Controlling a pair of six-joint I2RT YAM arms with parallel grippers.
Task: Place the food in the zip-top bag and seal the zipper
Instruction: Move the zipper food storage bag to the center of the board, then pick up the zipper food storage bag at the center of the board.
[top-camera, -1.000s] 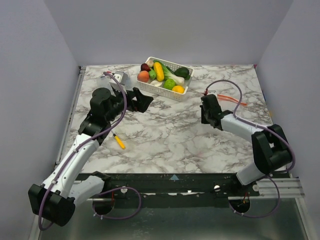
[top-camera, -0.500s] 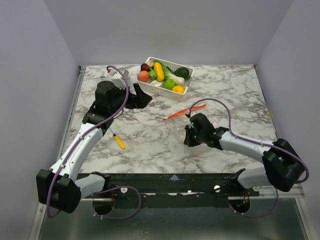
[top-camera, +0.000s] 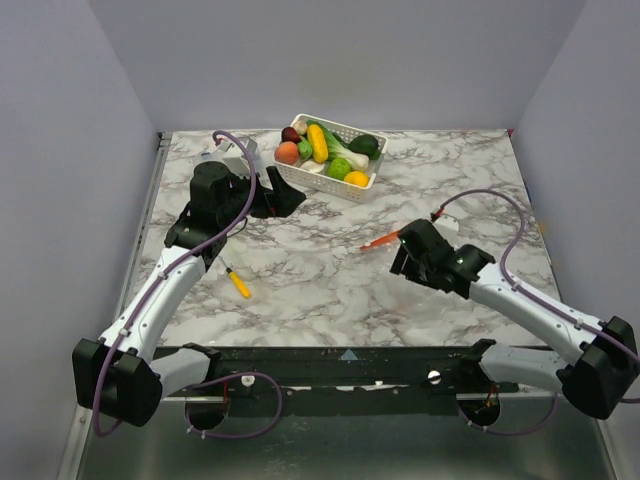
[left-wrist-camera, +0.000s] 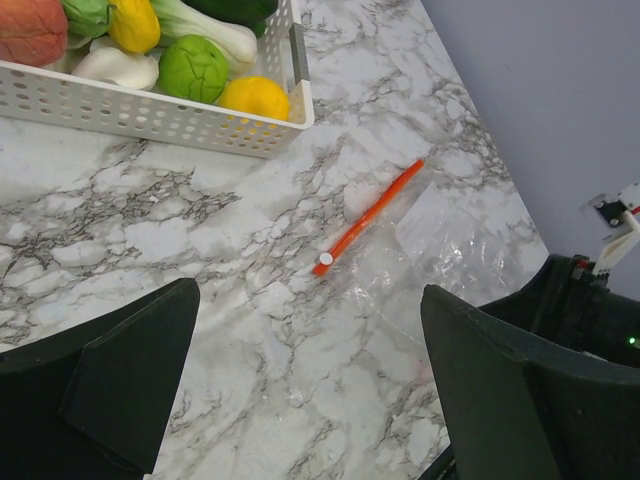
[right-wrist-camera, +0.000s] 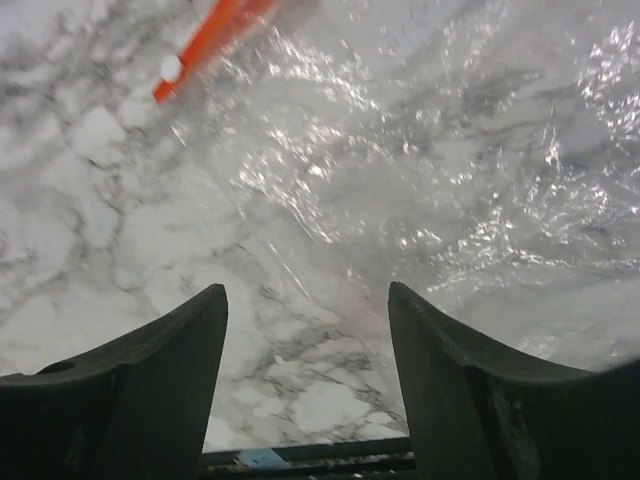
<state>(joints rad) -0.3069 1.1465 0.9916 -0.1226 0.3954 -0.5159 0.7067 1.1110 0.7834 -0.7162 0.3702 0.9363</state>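
The food (top-camera: 318, 143), toy fruits and vegetables in yellow, green, orange and dark purple, fills the white slotted basket (top-camera: 320, 184) at the back; the left wrist view also shows the food (left-wrist-camera: 194, 68). The clear zip-top bag (left-wrist-camera: 440, 240) lies flat on the marble mid-table, its red-orange zipper (top-camera: 380, 241) pointing toward the basket. My right gripper (top-camera: 402, 258) hovers open over the bag (right-wrist-camera: 420, 150), whose near corner lies between the fingers, ungripped, with the zipper (right-wrist-camera: 205, 40) beyond. My left gripper (top-camera: 288, 203) is open and empty just in front of the basket (left-wrist-camera: 150, 115).
A small yellow-handled tool (top-camera: 238, 282) lies on the table at the left, beside my left forearm. Grey walls close in the table on three sides. My right arm's cable loops above the table's right part.
My right gripper carried the bag from the far right to mid-table, then opened and let it go; that arm has risen a little. The left gripper stayed about where it was.
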